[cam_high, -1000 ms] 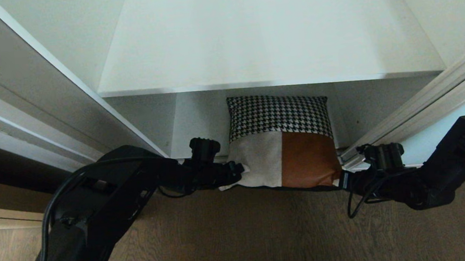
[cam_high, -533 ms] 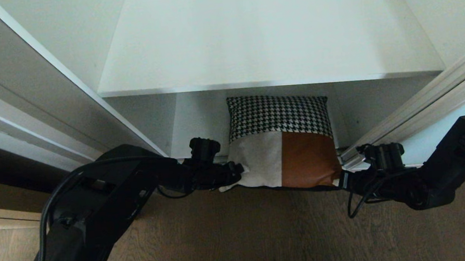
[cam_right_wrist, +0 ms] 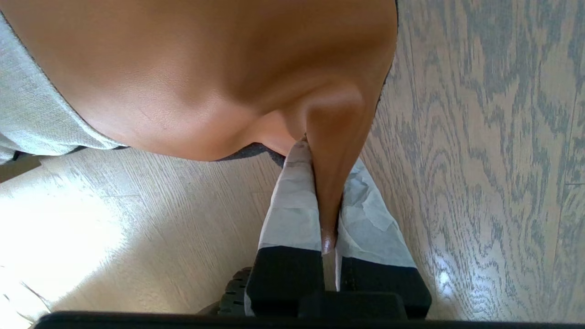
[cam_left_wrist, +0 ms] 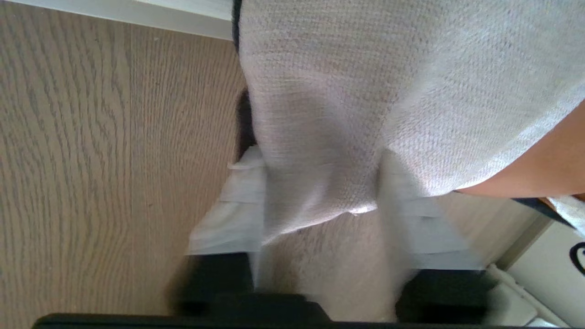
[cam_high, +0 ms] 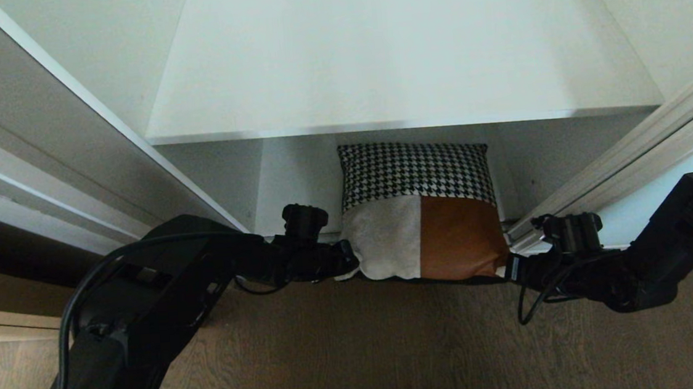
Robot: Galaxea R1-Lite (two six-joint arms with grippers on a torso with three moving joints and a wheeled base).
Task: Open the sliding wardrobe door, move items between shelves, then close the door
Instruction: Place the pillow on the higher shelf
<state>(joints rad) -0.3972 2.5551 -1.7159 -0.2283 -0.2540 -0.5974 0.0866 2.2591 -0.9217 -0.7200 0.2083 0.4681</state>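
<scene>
Since a second ago my left gripper [cam_left_wrist: 320,214] has closed in from wide open, its fingers now pinching the cream corner of the patchwork cushion [cam_high: 422,213]. Upper shelf [cam_high: 403,123] overhangs the cushion, which sits at the lower opening's lip, touching the wood-grain floor [cam_high: 359,354]. Right gripper [cam_right_wrist: 327,219] stays clamped tight on the rust-orange corner. No legible writing.

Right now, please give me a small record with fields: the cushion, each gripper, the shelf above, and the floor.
cushion: soft patchwork cushion, houndstooth, cream and rust-orange panels, lying face up in the wardrobe's bottom opening
left gripper: left gripper around the cushion's cream corner, fingers blurred
right gripper: right gripper shut on the rust-orange corner, fabric pinched between its fingers
shelf above: broad white shelf, nothing on it
floor: brown wood-grain floor
</scene>
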